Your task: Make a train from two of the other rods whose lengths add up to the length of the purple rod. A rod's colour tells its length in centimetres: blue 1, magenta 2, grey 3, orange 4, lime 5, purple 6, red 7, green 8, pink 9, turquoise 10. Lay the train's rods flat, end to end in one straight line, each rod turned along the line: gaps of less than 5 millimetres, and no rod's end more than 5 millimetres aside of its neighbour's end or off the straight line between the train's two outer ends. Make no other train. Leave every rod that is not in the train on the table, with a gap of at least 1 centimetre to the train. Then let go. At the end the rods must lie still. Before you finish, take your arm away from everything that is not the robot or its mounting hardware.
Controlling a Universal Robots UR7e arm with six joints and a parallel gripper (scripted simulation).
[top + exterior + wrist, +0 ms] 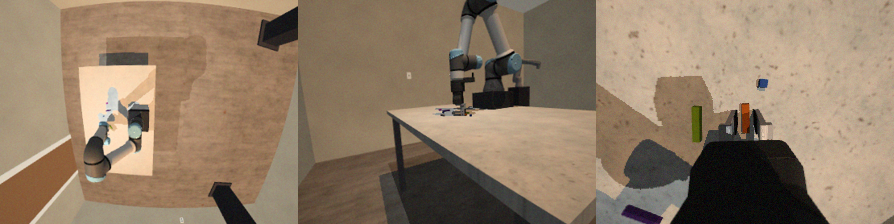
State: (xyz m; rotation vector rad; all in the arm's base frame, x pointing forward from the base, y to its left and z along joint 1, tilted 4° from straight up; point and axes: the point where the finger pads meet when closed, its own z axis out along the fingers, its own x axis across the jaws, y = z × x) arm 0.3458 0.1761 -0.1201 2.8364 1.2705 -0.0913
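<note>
The orange rod [745, 123] lies between the fingertips of my gripper [745, 117] [463, 114], with a visible gap on each side. The gripper is partly open, low at the table. The lime rod [697, 123] lies left of it in the wrist view, roughly parallel to the orange rod and apart from it. The small blue rod [762, 83] [470, 115] lies beyond the orange rod, slightly right. The purple rod [642, 214] [109, 110] lies at the wrist view's lower left, turned at an angle. A magenta rod [107, 103] shows small near the purple one. The gripper body hides whatever lies under it.
The pale table [129, 165] [540, 149] carries everything. The arm's dark base [144, 117] stands on it near the rods. Arm shadows and a pale grey-blue patch [671, 196] lie around the lime and purple rods. Other small rods in the exterior view are too small to tell apart.
</note>
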